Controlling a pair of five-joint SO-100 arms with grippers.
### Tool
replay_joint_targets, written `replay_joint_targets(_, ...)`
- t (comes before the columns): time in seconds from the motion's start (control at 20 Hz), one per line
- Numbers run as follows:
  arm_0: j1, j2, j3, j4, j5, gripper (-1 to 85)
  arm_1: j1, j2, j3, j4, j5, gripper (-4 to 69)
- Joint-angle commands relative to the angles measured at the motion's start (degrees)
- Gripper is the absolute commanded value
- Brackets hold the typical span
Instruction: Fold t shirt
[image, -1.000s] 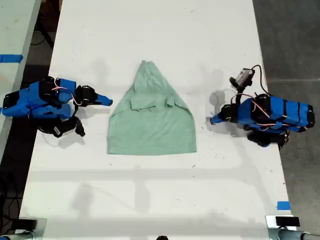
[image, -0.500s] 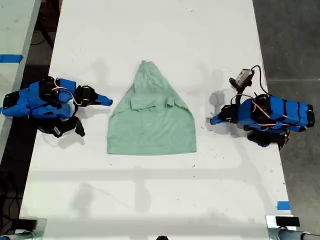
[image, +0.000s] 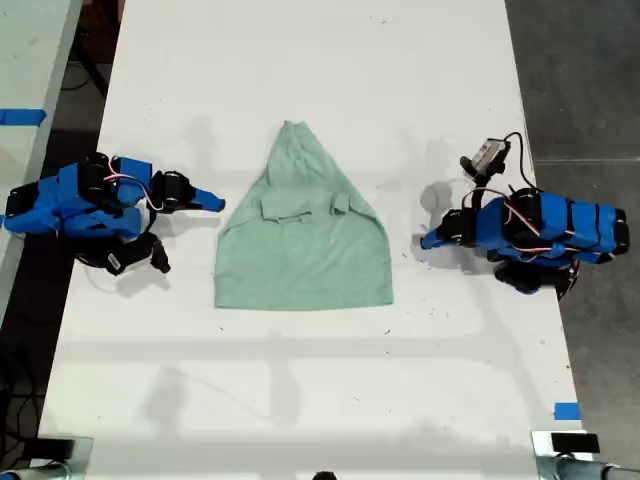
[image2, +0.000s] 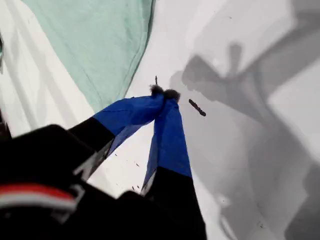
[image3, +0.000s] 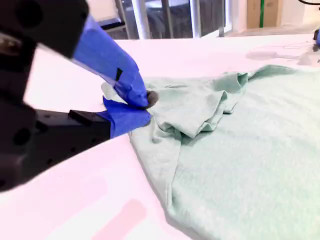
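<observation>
In the exterior view the shirt (image: 303, 250) lies flat mid-table (image: 300, 80), long axis 12 to 6, at 3 o'clock from my second claw (image: 218, 204), clenched empty just beside its edge, and at 9 o'clock from my first claw (image: 426, 241), also clenched empty but farther off.

Table (image: 300, 60): far and near ends cut by the exterior view's frame. Two grey fittings at its near corners are only partly in frame, unidentifiable.

T shirt (image2: 100, 45): first wrist view catches only one hem corner. Second wrist view crops it too; sleeves are bunched and the layers beneath are hidden.

My second gripper (image3: 147, 102): tips meet at the cloth's edge; contact with the fabric unclear.

My first gripper (image2: 164, 93): dark speck (image2: 197, 107) just beside the tips, too small to identify.
</observation>
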Motion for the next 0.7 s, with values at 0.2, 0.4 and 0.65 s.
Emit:
replay_joint_targets(0.2, 0.4, 0.4, 0.3, -0.5, -0.8, -0.2, -0.7, 0.4, 2.9, -1.6, -2.9, -1.3)
replay_joint_targets(0.4, 0.6, 0.4, 0.3, -0.5, -0.9, -0.2, -0.5, 0.4, 2.9, -1.6, -2.7, -1.3)
replay_joint_targets(0.65, 0.5, 0.4, 0.3, -0.5, -1.0, -0.2, -0.5, 0.4, 2.9, -1.6, -2.7, -1.3)
